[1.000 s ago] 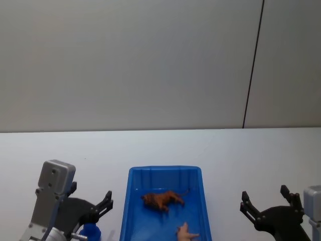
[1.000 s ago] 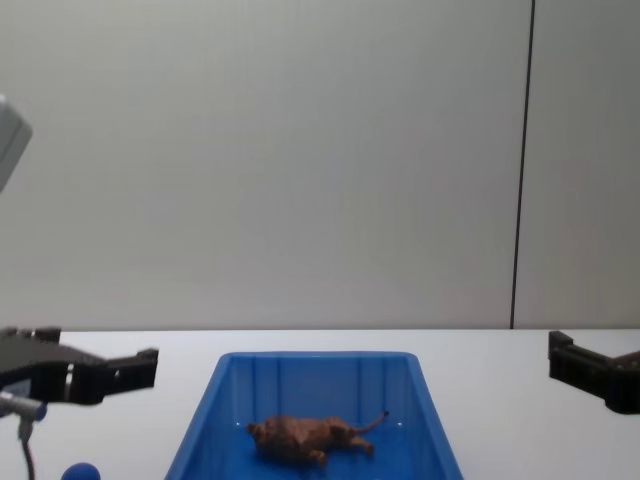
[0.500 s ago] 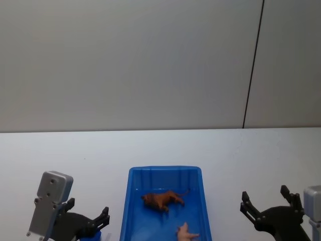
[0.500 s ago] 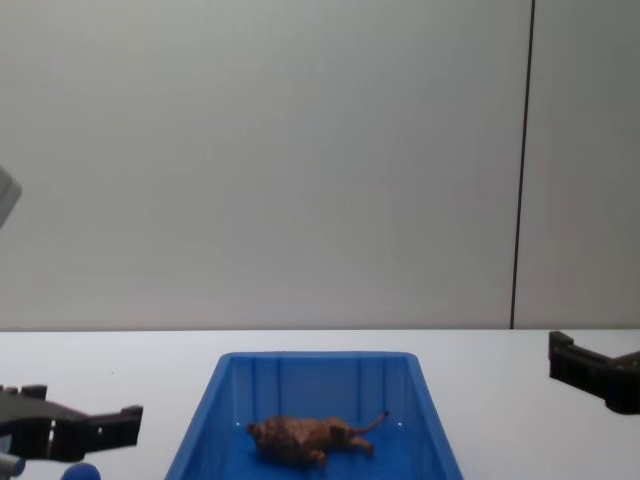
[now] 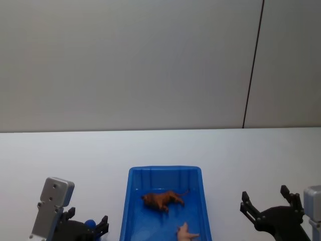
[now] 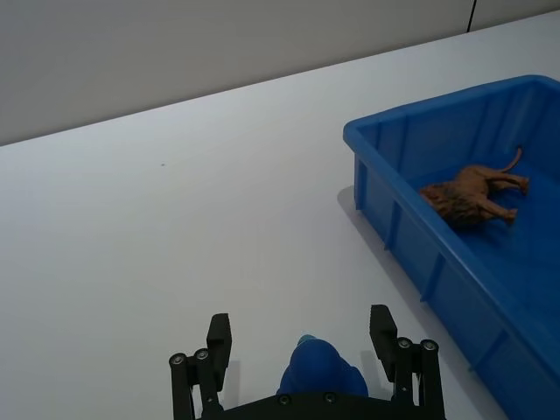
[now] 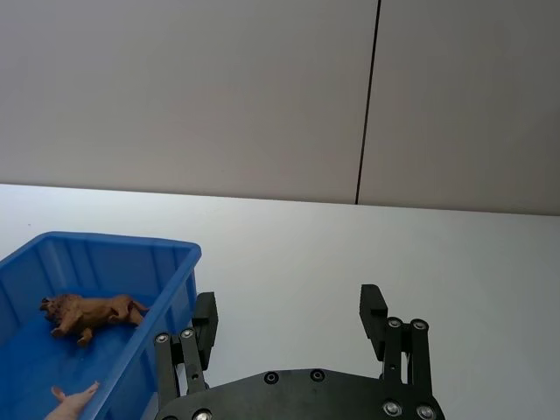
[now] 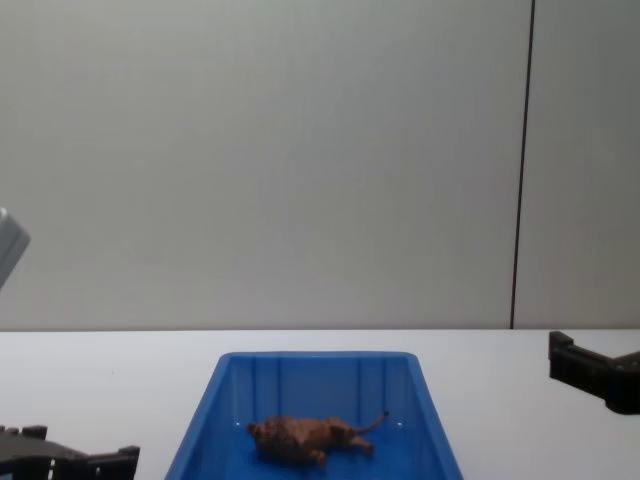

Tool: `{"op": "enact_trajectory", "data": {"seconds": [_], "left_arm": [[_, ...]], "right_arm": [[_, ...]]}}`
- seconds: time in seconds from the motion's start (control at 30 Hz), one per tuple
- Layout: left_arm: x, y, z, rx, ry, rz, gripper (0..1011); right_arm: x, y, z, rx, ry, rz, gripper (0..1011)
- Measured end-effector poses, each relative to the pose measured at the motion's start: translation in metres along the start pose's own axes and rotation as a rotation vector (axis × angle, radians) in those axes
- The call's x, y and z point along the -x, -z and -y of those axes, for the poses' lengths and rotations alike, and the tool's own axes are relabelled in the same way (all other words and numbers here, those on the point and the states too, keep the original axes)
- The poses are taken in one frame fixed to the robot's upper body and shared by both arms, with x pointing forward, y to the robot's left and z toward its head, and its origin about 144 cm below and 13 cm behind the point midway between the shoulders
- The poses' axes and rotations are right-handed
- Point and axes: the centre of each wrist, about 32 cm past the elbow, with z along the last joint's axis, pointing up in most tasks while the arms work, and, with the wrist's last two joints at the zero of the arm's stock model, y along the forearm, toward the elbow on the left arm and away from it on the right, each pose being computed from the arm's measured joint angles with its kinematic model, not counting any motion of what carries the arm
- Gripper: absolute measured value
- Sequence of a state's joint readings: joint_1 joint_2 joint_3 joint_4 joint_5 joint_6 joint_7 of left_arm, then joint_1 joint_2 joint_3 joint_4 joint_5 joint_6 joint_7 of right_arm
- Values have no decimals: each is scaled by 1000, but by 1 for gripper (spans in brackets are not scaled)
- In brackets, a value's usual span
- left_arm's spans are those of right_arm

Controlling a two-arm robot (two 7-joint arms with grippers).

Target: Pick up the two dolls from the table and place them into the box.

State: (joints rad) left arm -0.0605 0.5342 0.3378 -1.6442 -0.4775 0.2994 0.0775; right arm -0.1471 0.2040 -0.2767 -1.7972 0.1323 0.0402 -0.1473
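We see the lion and pig lying in the blue box at the counter's near edge. Left gripper fingers spread over a blue doll; right gripper released, beside the box.

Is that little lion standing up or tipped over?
Tipped over: the lion lies on its side on the box floor.

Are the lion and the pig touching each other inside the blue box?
Apart. The head view shows bare blue floor between the lion and the pig in the box.
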Motion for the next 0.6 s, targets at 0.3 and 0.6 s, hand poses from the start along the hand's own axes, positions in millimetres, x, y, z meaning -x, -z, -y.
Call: {"op": "enact_trajectory", "data": {"seconds": [0.3, 0.6], "left_arm": [[-4, 8, 6, -28, 0, -20, 861], [-5, 16, 8, -34, -1, -48, 566]], "right_arm": [[0, 0, 0, 0, 0, 0, 1001], [0, 0, 0, 0, 0, 0, 1001]]}}
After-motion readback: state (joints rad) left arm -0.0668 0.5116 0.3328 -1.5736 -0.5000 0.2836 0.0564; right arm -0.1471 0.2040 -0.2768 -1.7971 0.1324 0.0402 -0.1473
